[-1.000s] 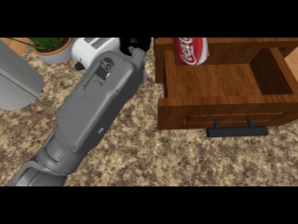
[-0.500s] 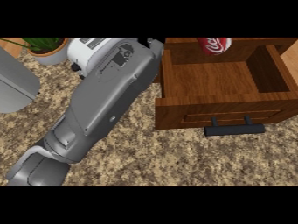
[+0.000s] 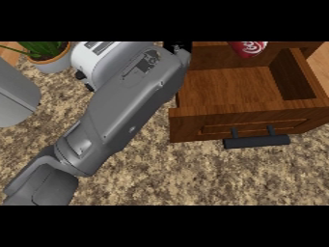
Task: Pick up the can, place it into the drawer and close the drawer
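Note:
The red can (image 3: 249,48) shows at the picture's top edge, at the far end of the open wooden drawer (image 3: 252,117); only its lower part is visible. The drawer is pulled out, with a dark handle (image 3: 256,140) on its front. My left forearm (image 3: 124,111) stretches from the lower left up to the drawer's left rear corner. Only a black bit of my left hand (image 3: 177,47) shows there, to the left of the can and apart from it. A large grey object stands at the left edge.
A white toaster (image 3: 95,60) stands behind my left forearm, with a potted plant (image 3: 49,52) to its left. The speckled counter (image 3: 195,173) spreads out in front of the drawer.
My left arm has stretched farther forward and right. The can, upright at the drawer's back left earlier, has tipped and shifted right toward the top edge.

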Tool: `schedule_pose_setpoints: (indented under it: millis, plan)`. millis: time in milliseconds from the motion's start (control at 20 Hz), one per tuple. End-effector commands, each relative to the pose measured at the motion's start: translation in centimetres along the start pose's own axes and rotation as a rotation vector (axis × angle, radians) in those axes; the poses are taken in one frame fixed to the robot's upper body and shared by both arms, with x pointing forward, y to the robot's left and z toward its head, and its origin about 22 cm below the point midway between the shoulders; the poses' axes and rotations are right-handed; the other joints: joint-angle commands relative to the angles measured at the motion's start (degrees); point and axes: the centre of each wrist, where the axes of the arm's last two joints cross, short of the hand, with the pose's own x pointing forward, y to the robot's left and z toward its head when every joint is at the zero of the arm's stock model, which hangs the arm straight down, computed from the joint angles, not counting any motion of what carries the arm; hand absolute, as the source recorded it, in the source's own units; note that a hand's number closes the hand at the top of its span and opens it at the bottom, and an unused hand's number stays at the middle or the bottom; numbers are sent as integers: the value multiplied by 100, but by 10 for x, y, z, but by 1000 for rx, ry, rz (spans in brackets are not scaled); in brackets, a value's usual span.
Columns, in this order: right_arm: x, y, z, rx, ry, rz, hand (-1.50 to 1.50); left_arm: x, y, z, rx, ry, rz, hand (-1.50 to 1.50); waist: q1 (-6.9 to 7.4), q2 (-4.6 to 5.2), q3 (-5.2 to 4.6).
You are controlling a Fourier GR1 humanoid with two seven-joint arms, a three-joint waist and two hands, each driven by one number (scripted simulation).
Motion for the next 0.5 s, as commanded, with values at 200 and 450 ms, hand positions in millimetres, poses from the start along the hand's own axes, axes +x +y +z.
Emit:
schedule_pose_setpoints:
  millis: [200, 450]
  plan:
    - [-3, 2, -5, 9, 5, -1, -150, 3, -9, -5, 17, 27, -63, 150, -37, 14, 2]
    - [-6, 9, -9, 11, -5, -9, -150, -16, -6, 0, 71, 31, -90, -150, -105, 36, 4]
